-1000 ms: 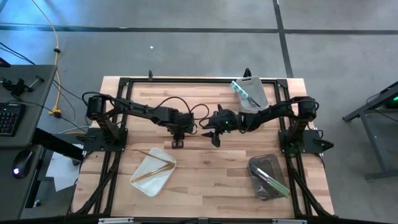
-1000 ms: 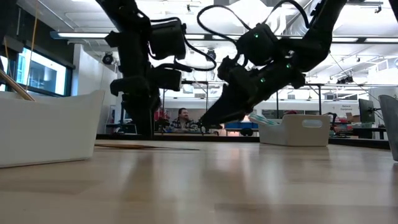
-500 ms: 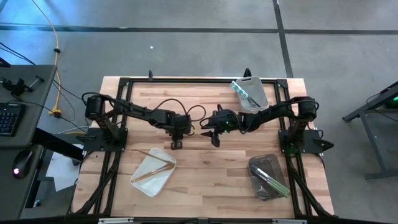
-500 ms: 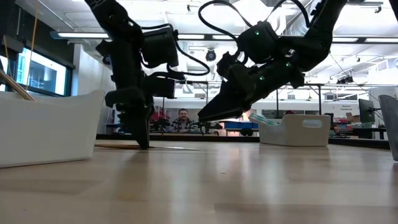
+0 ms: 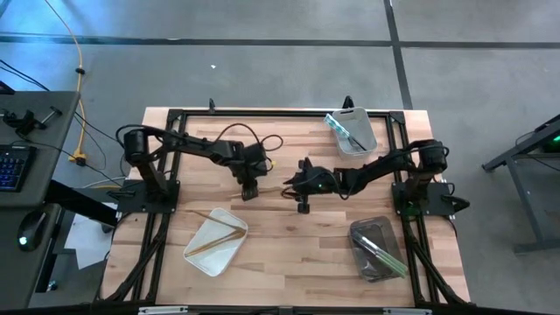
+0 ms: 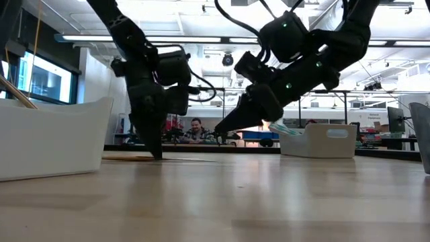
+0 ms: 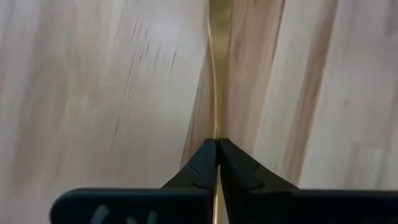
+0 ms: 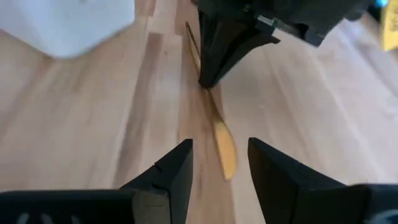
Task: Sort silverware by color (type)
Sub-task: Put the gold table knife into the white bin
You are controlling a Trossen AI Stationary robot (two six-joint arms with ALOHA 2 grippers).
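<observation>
1. From above, the pale plank table (image 5: 289, 254) is carrying both dark arms toward its middle. The left gripper (image 5: 249, 191) is pointing down at a thin gold utensil (image 5: 271, 189) lying flat on the wood, and the right gripper (image 5: 296, 191) is reaching in just beside it from the right. A white rectangular tray (image 5: 198, 254) at the near left is holding gold pieces (image 5: 220, 234); a clear tray (image 5: 360, 143) at the far right is holding blue-handled pieces (image 5: 344, 131); a grey tray (image 5: 360, 254) at the near right is holding green-handled pieces (image 5: 382, 255).

2. At table height, the left gripper (image 6: 156, 152) is standing nearly upright with its tips down at the tabletop, and the right gripper (image 6: 220, 137) is slanting in, its tips just above the wood. A person (image 6: 195, 130) is sitting far behind.

3. Past the left wrist, the two black tapered fingers (image 7: 202, 169) are pinching together on the slim, shiny gold utensil (image 7: 218, 74).

4. Past the right wrist, the right fingers (image 8: 175, 168) are standing apart, straddling the rounded, smooth bowl end of the gold utensil (image 8: 224, 151) without touching it. Beyond, the left gripper (image 8: 208, 78) is clamping the handle.
</observation>
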